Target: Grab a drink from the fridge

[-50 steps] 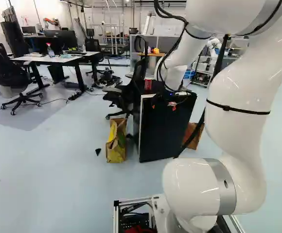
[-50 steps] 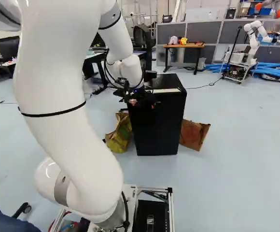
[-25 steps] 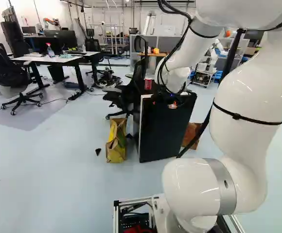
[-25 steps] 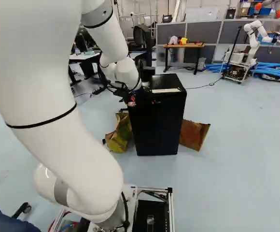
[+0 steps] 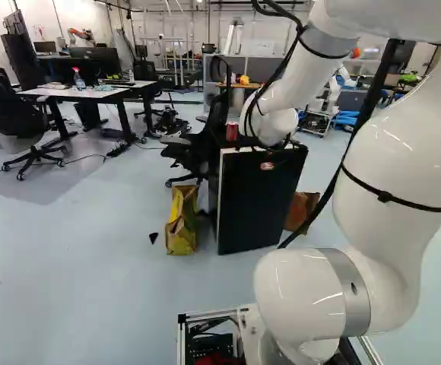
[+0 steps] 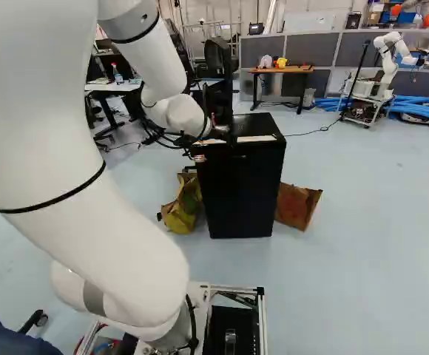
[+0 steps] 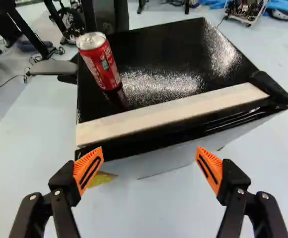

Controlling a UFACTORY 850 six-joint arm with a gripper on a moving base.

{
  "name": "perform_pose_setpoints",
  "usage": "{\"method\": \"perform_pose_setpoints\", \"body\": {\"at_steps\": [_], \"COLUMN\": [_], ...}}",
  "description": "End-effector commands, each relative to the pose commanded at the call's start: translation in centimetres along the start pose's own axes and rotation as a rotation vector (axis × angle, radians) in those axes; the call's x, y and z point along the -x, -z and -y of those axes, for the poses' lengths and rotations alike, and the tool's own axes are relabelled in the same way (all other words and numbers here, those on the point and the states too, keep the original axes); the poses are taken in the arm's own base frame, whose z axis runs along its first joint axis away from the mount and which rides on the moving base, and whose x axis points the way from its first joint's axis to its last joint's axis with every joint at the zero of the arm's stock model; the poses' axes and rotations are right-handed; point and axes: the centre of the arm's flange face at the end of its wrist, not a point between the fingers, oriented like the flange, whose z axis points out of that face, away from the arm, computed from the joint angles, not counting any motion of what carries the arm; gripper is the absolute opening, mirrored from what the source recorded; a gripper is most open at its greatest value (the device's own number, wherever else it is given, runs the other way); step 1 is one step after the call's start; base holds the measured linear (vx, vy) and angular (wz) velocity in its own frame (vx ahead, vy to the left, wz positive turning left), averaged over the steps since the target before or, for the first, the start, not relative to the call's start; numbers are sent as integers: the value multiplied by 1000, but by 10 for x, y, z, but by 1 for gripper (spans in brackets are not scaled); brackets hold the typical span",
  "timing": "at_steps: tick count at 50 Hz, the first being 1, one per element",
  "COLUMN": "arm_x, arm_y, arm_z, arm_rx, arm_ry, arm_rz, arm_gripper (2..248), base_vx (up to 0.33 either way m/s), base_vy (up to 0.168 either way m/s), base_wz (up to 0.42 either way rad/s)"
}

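The red can (image 7: 100, 62) stands upright on the black fridge (image 6: 242, 192), behind a pale strip (image 7: 174, 110) along its near edge. A paper bag (image 6: 297, 205) and a yellow bag (image 6: 183, 203) flank the fridge on the pale floor (image 5: 91, 266), an office chair (image 5: 205, 144) beside it. The claw (image 6: 218, 136) is spread wide.
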Motion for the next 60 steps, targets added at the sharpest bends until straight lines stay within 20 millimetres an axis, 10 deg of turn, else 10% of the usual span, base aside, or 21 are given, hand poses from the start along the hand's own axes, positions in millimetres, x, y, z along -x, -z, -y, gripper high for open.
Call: {"method": "perform_pose_setpoints", "body": {"at_steps": [60], "arm_x": [-5], "arm_y": [-29], "arm_z": [19], "arm_rx": [-66], "arm_ry": [81], "arm_rz": [-422], "arm_gripper": [247], "base_vx": [0], "base_vy": [0], "base_wz": [0]}}
